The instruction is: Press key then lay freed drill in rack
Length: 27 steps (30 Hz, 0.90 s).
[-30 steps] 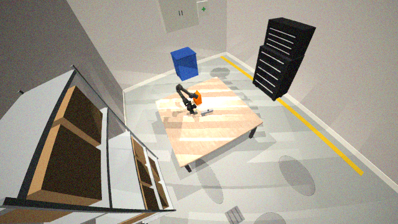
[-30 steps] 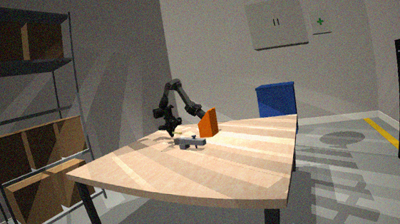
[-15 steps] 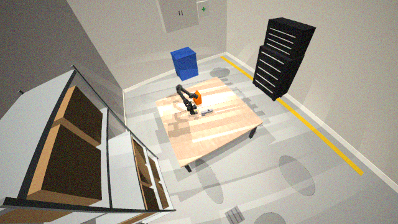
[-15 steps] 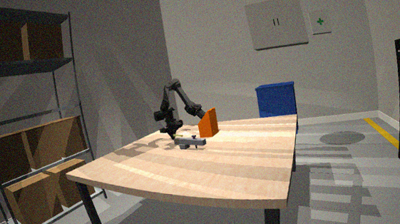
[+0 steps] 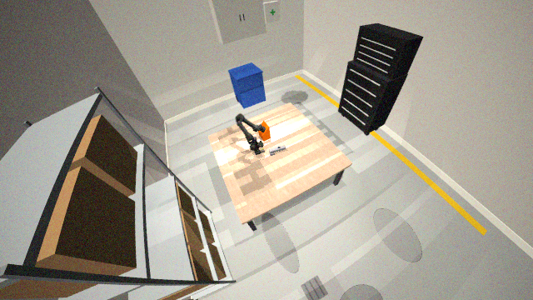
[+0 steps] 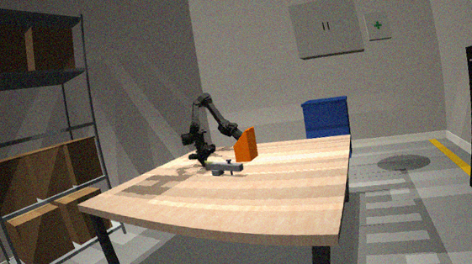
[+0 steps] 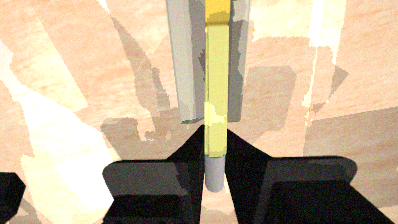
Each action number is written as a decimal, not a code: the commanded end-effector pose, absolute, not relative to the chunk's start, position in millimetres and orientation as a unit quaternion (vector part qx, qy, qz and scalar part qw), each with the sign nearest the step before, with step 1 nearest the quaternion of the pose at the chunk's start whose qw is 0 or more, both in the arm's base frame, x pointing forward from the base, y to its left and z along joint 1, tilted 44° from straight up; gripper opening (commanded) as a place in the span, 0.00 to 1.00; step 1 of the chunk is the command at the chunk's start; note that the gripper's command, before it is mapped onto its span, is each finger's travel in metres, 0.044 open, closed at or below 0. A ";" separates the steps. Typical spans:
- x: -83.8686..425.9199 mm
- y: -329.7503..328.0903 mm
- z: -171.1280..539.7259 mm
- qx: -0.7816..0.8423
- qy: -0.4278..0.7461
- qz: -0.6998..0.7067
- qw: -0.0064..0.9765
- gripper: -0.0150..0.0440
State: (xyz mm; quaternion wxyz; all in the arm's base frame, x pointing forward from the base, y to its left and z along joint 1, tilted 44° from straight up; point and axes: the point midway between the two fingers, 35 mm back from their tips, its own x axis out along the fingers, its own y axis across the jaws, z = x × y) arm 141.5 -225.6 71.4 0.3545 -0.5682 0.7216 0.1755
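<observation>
My gripper is shut on the drill, a straight yellow bar with a grey rounded end between the fingers. In the wrist view the drill runs up out of the frame, over a grey piece with two long sides, which looks like the rack; contact cannot be told. In the exterior view the fingers are low, at the left end of a grey horizontal body. A small dark upright part, apparently the key, stands on that body. Rack and holder cannot be clearly told apart in the top and exterior views.
An orange block stands by the arm's base, behind the grey body. All this is on a wooden table. A blue cabinet, a black drawer tower and shelving stand away from the table.
</observation>
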 end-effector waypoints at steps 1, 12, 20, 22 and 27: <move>140.6 -227.0 66.2 -0.569 0.720 0.181 0.355 0.25; 138.8 -231.8 57.2 -0.569 0.720 0.181 0.354 0.25; 138.5 -230.5 54.8 -0.569 0.720 0.181 0.354 0.25; 138.6 -230.0 54.7 -0.569 0.720 0.181 0.354 0.25; 138.9 -228.9 54.9 -0.569 0.720 0.181 0.355 0.25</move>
